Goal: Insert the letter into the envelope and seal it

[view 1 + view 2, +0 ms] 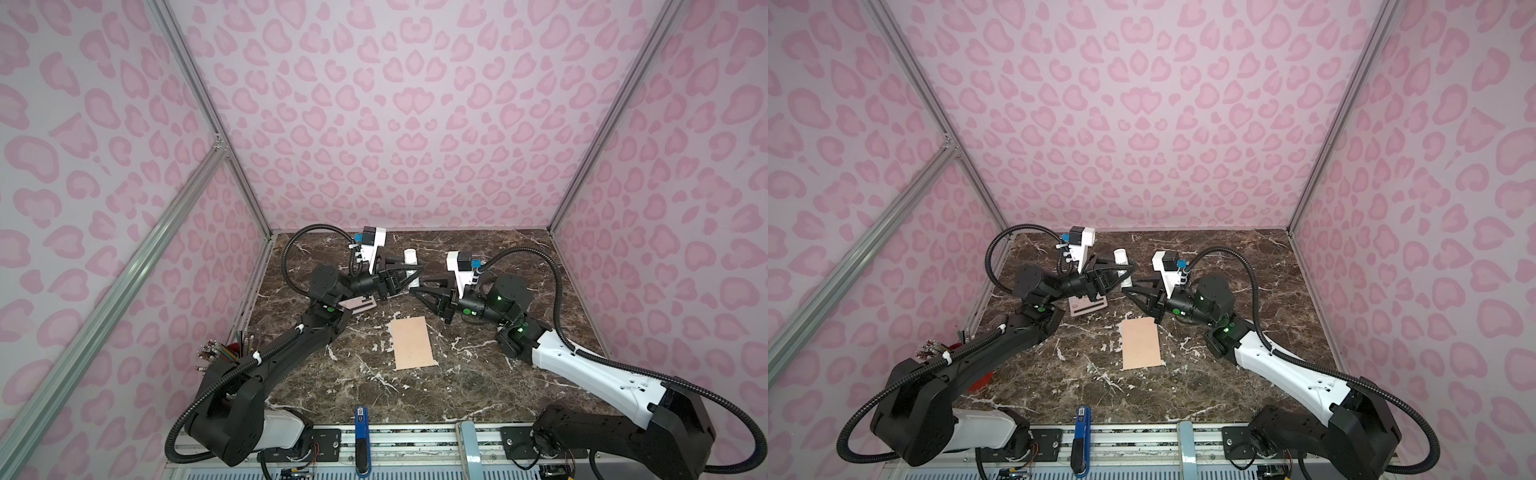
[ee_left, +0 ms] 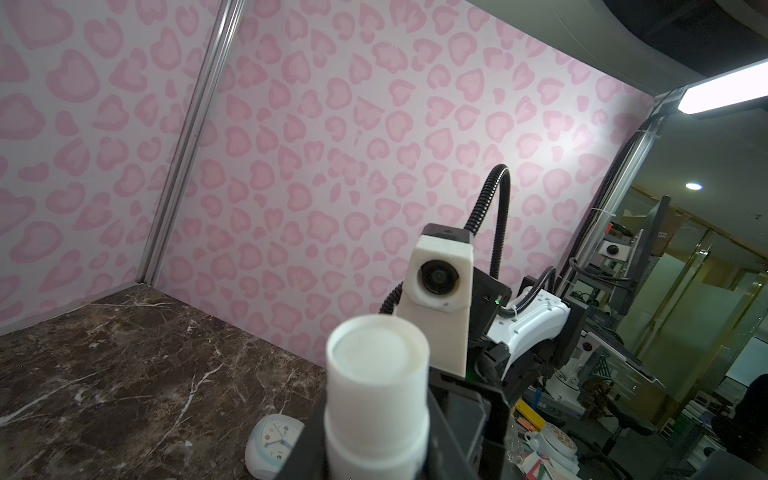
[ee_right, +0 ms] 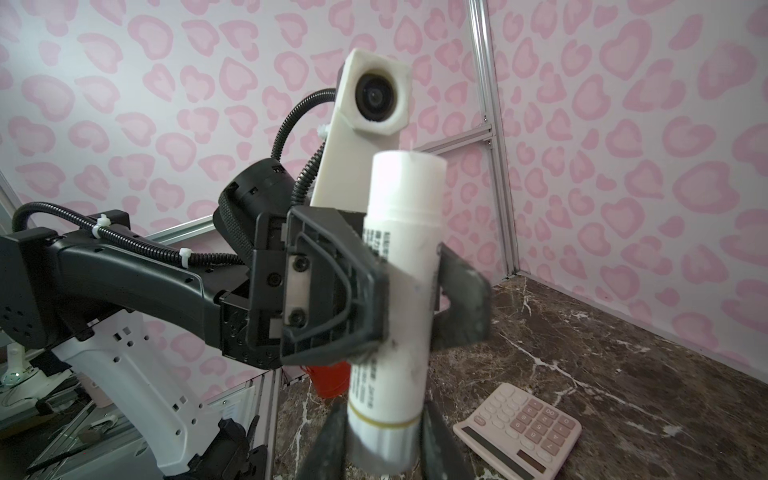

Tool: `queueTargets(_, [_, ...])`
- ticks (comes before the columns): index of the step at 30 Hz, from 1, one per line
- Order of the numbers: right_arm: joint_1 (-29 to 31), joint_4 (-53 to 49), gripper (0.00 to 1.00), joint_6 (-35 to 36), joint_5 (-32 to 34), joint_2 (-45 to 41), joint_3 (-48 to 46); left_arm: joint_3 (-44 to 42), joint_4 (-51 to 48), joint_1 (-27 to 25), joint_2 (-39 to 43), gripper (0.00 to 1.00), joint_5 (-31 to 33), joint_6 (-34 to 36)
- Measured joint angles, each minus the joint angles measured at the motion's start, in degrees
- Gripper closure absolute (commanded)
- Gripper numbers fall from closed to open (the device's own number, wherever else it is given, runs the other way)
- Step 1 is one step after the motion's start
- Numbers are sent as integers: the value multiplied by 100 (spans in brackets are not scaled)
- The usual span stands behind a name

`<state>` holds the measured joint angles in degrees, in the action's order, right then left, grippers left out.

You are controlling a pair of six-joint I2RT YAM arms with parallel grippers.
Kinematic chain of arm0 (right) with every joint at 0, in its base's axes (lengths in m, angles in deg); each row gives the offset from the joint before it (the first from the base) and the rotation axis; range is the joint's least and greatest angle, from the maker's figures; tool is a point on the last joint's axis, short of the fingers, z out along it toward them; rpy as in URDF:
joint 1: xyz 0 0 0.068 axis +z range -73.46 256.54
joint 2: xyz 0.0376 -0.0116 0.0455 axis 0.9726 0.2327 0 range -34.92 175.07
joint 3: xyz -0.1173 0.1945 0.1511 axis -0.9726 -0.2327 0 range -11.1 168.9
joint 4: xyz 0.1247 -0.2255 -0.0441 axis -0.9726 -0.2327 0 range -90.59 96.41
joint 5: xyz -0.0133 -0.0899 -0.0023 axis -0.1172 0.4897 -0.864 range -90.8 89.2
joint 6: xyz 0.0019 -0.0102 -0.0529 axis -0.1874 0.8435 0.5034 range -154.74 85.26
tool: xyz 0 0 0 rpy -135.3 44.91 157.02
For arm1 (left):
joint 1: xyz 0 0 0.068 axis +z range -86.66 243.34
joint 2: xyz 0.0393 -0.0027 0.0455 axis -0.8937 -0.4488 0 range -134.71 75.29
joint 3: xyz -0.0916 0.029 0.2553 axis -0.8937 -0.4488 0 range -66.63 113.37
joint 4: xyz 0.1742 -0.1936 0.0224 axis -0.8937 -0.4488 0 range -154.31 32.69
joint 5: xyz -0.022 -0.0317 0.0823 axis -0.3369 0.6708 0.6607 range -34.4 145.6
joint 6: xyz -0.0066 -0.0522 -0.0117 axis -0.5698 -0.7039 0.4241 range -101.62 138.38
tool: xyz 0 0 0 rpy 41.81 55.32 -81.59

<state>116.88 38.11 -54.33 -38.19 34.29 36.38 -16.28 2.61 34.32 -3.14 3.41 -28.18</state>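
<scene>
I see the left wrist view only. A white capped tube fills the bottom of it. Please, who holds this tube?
Observer: The left gripper clamps the glue stick around its middle; it stands roughly upright above the table.
Operator: And the right gripper?
Observer: The right gripper grips the stick's lower end from the side.
Operator: Where is the envelope?
Observer: The envelope lies flat on the table, nearer the arm bases, and neither gripper touches it.
</scene>
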Motion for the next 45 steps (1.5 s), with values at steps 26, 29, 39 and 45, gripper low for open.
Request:
queueTargets(26, [1167, -813, 85, 1150, 2787, -291, 212, -42, -1792, -186, 861, 97, 1191, 1526])
queueTargets(29, [1447, -881, 85, 1475, 3418, -293, 260, -42, -1864, -214, 916, 96, 1303, 1637])
queueTargets(39, [2465, -654, 83, 2457, 5783, 0, 448, -42, -1993, -280, 1038, 96, 1539, 1827])
queueTargets(45, [2914, -452, 80, 2949, 6905, 319, 699, -70, -1952, -286, 1102, 96, 1668, 1858])
